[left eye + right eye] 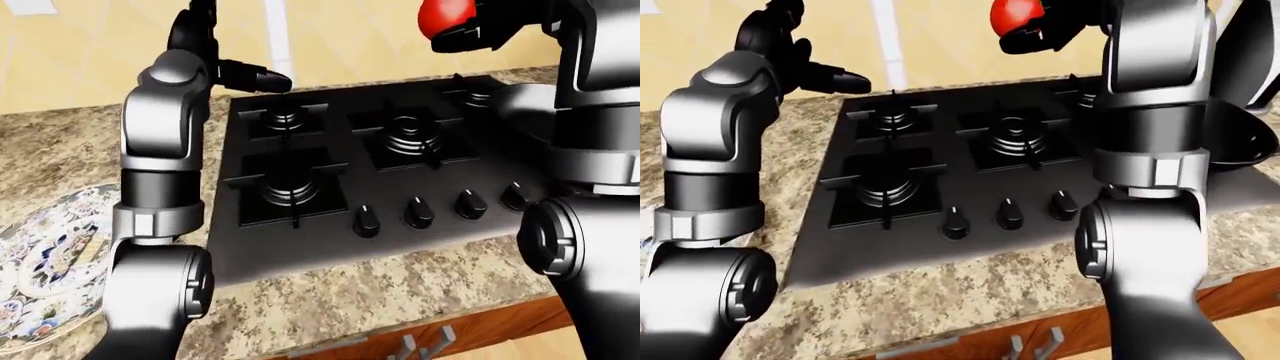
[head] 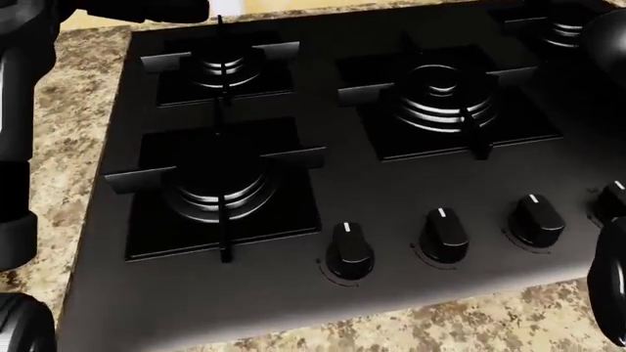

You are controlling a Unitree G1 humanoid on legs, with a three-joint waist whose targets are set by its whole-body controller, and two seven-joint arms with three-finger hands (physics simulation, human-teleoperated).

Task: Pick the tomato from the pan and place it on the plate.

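The head view looked steeply down, close on the black stove (image 2: 391,183), burners and knobs (image 2: 349,251) filling it. Both eye views sat farther off, looking over the raised arms across the granite worktop (image 1: 380,289). All three shared the stove; the left-eye view alone caught the plate (image 1: 45,262).

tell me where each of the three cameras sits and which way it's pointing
Head view: on the head, tilted steeply down at the stove with its burners and knobs; only dark bits of both arms at the side edges.
Left-eye view: on the head, looking out over the stove and counter; left hand raised and open, right hand holding the tomato up high, plate at lower left.
Right-eye view: nearly the same picture, and shows the pan at right.
All three share the stove.
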